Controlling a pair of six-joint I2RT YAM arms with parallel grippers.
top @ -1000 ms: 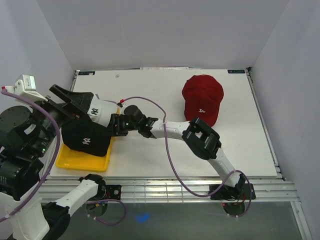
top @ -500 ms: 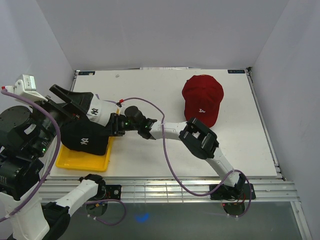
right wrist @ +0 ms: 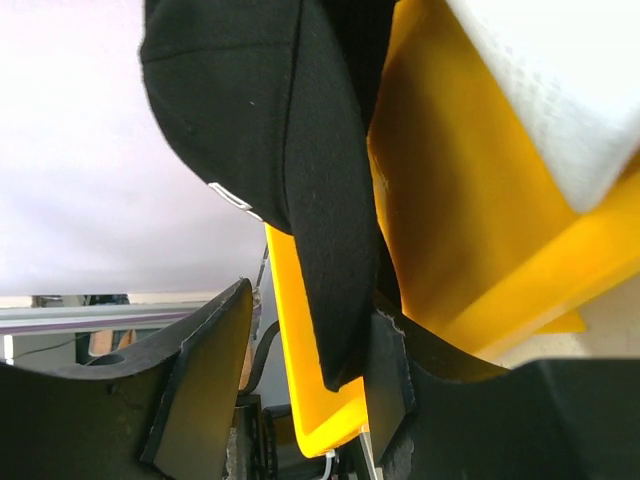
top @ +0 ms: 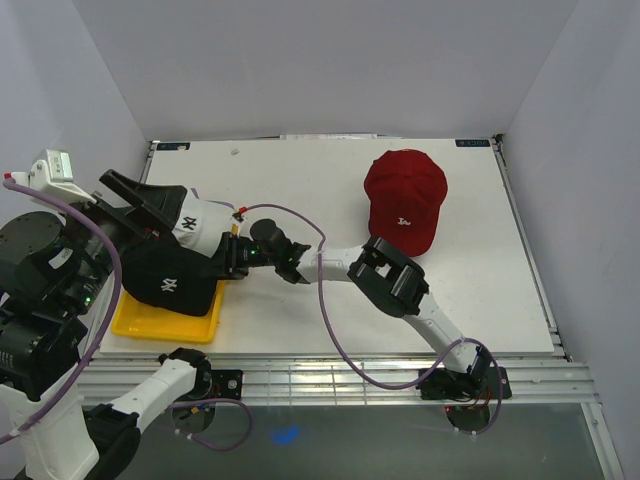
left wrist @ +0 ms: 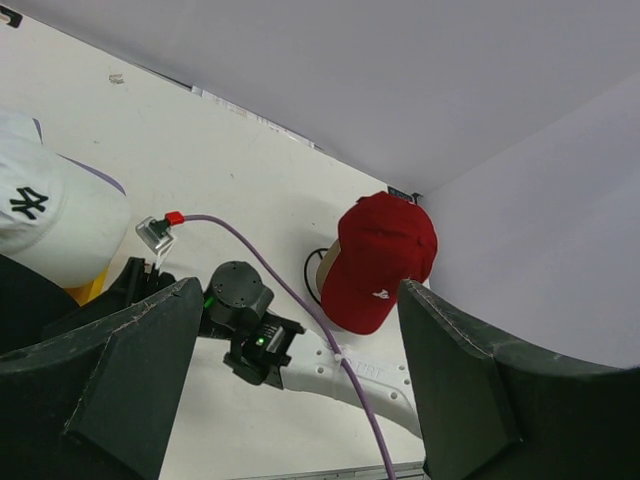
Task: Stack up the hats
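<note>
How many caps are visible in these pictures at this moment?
3. The red cap lies on the right side of the table. The black cap sits in the yellow tray at the left. The white cap lies just behind it, also over the tray. Another may be hidden beneath them.

Overhead view: bright, even, diffuse light from above. The white table (top: 300,170) is uniformly lit, and the red cap (top: 405,195) casts only a faint, soft shadow at its rim. Left wrist view: distant surfaces are sharp, while the left gripper fingers (left wrist: 130,390) are dark and soft-edged. Right wrist view: the white cap (right wrist: 560,80) is nearly washed out, the black cap (right wrist: 300,150) shows little surface detail, and the right gripper fingers (right wrist: 200,380) are blurred.
</note>
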